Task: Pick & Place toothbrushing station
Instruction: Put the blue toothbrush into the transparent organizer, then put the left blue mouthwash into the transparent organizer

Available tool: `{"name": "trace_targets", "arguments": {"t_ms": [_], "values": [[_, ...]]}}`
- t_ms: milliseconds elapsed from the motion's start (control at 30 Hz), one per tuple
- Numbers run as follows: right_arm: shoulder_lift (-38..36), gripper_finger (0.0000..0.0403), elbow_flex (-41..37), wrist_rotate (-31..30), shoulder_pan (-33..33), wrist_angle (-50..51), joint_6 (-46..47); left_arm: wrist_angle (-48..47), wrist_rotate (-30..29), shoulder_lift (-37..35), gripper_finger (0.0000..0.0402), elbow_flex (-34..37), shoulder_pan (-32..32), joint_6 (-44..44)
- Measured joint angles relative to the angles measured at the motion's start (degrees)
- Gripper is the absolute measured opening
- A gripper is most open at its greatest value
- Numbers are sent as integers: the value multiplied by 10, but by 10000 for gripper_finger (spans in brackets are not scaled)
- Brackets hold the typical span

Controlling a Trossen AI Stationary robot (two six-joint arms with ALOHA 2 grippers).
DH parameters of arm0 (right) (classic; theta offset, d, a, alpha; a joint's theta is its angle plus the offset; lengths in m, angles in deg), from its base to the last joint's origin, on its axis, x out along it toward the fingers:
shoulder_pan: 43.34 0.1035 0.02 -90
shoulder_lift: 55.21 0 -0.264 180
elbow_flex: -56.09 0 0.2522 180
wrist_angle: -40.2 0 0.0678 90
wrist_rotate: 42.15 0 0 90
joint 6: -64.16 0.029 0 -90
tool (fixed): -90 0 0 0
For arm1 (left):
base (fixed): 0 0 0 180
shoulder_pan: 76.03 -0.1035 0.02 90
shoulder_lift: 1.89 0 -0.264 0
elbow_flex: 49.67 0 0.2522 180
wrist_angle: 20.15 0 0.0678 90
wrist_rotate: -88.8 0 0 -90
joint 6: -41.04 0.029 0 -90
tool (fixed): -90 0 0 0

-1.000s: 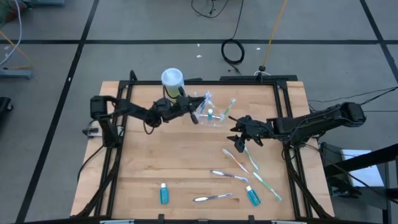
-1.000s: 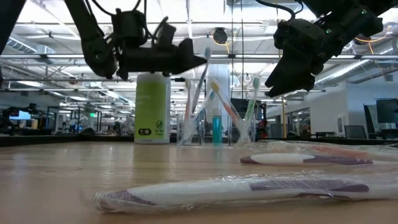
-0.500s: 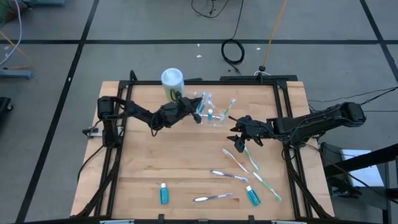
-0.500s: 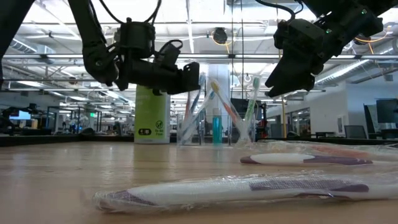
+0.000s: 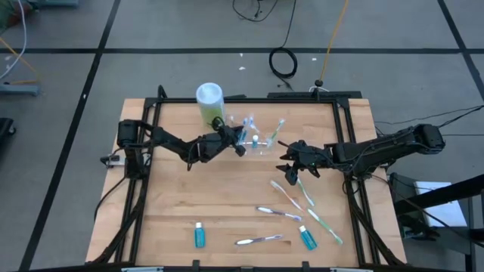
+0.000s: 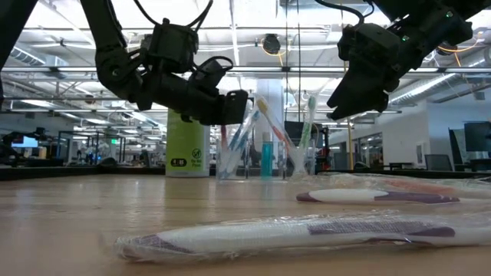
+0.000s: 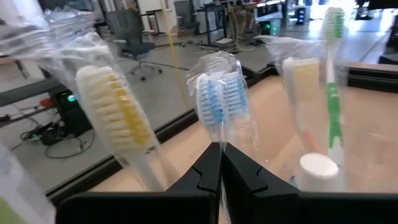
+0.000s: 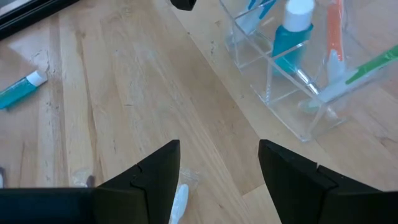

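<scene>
Left gripper (image 5: pixel 240 142) pinching a wrapped blue toothbrush (image 7: pixel 219 99) in the clear cup (image 5: pixel 257 141).
Its fingers are nearly closed at the handle; right gripper (image 5: pixel 286 163) is hovering open above the counter (image 5: pixel 174 196).

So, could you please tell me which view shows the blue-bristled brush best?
The left wrist view: the blue brush stands mid-frame, wrapped, above the shut left pincer. High and low views show it small in the cup; the right wrist view crops it.
</scene>
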Motion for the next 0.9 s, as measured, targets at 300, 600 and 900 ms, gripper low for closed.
{"name": "trace_targets", "arguments": {"t_ms": [300,600,900], "values": [[0,210,0,1,0,0,15,-19,-7,-6,53,0,0,10],[0,210,0,1,0,0,15,-119,-1,-75,124,-4,4,-5],[0,210,0,2,0,0,15,-207,40,-205,136,-4,54,44]]}}
